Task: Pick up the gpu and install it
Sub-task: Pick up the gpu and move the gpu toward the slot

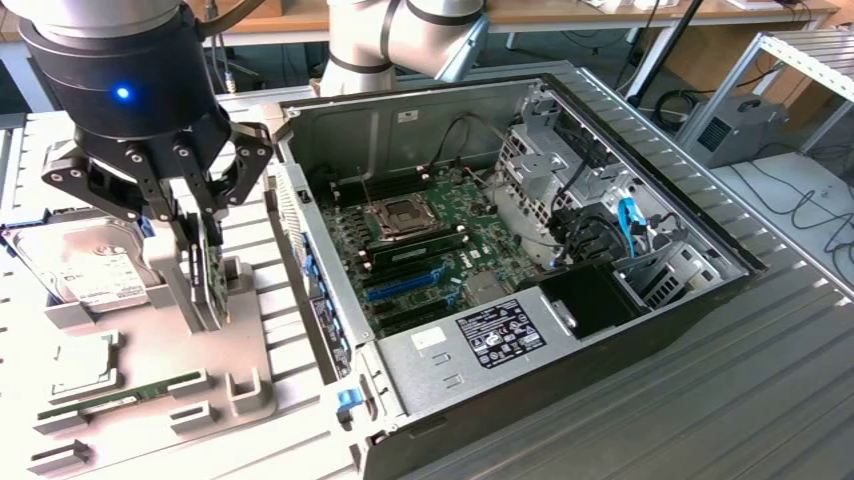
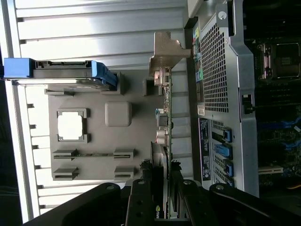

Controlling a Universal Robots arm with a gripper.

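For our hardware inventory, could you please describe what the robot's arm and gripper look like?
The arm is pale grey tubing with rounded joints. The gripper has a black cylindrical body with a small glowing blue light, and black linkage bars with silvery pivot pins.

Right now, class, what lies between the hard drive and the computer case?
The graphics card, held on edge above the grey tray, gripper at its top, as the exterior view shows.

Between the matt black fingers, the gpu shows a silvery metal bracket. Below them lies a matt grey holder, probably plastic. Beside them, the case is bare perforated metal and the bench is ribbed metal.
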